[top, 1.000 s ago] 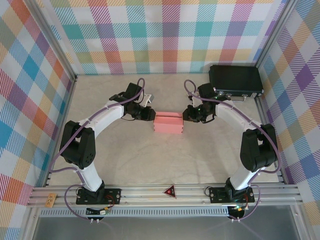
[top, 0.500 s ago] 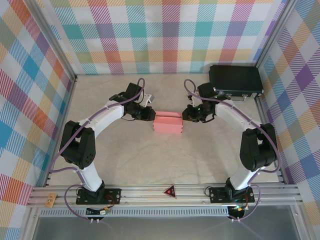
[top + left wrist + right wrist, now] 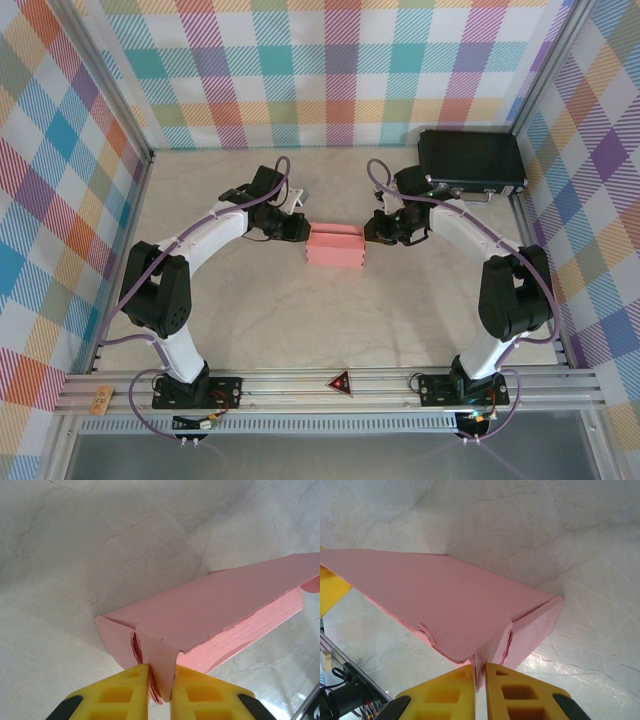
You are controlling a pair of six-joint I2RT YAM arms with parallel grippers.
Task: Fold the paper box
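- Plaid walls point(image 3: 330, 70) in many colours close off three sides; pale marbled counter point(image 3: 300, 330) below them.
- Paper box point(image 3: 336, 247) is held above the middle of the counter, between the two arms, long side running left to right. Salmon-pink, shallow, open at the top (one inner wall visible from above).
- Left claw point(image 3: 304, 233) is at the box's left end. From the left wrist, the left claw point(image 3: 160, 677) is nearly closed, its yellow fingers point(image 3: 125, 695) pinching the folded card at the short end of the paper box point(image 3: 215, 605). Layered edges of card show beside the pinch.
- Right claw point(image 3: 369, 231) is at the opposite, right end. From the right wrist, the right claw point(image 3: 479, 672) is drawn narrow on a thin upright edge of the paper box point(image 3: 445, 600), with barely a slit between the fingers.
- Long edge of the box looks a little ragged in both wrist views.
- Box underside is held clear of the counter; both ends gripped at once.
- Black case point(image 3: 470, 162) lies flat at the far right corner, well apart from the box, behind the right arm.
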